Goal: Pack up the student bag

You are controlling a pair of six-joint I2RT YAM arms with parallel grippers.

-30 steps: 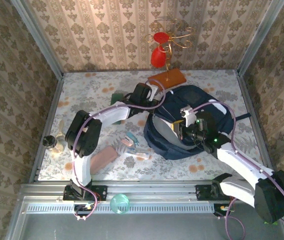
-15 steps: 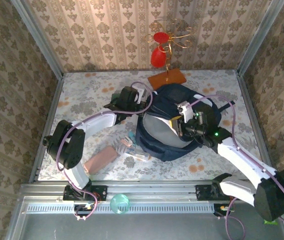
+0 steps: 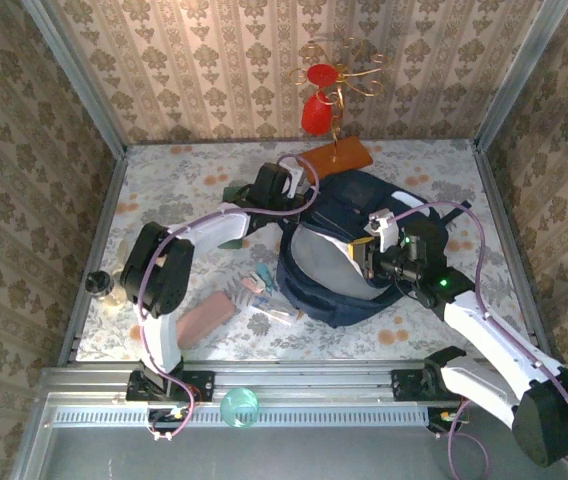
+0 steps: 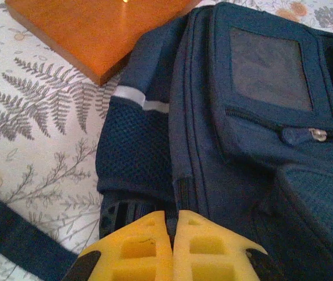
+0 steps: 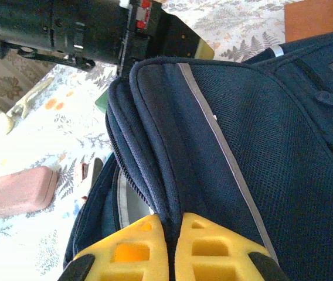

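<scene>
Flowery table (image 3: pixel 174 190) is carrying the student bag (image 3: pixel 359 195), middle-right of the top view | left gripper (image 4: pixel 172 234) is clenching, seemingly on its rim | right gripper (image 5: pixel 172 246) is pinching its flap edge | you are likely spreading the mouth: be pulling gently, keeping both pinches tight

One student bag (image 3: pixel 362 196), one orange board (image 3: pixel 339 157) at the far side, one pink case (image 3: pixel 207 318) at the near left and one teal ball (image 3: pixel 239 408) are counted. Two pincers are counted: the left pincer (image 4: pixel 171 225) and the right pincer (image 5: pixel 172 228).
</scene>
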